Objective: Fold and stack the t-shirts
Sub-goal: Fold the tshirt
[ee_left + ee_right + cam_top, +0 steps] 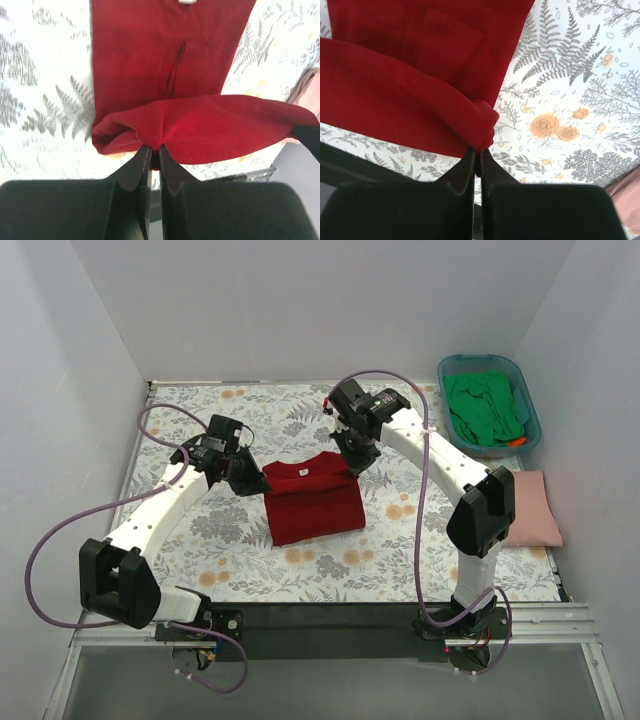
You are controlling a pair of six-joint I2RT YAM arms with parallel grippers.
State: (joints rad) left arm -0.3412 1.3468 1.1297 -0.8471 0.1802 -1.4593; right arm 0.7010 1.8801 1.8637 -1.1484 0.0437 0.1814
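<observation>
Now left tool (155, 149) and right tool (478, 153) each pinched a raised corner of the red shirt (315, 508); I judged level, matched travel would fold it square

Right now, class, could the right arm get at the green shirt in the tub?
Probably not yet: its pincer is shut on the red shirt; once released, the way looks free.

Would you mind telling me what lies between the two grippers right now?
A raised edge of the deep red t-shirt stretches between the left gripper and the right gripper, each pinching one end; the top view shows it best.
</observation>
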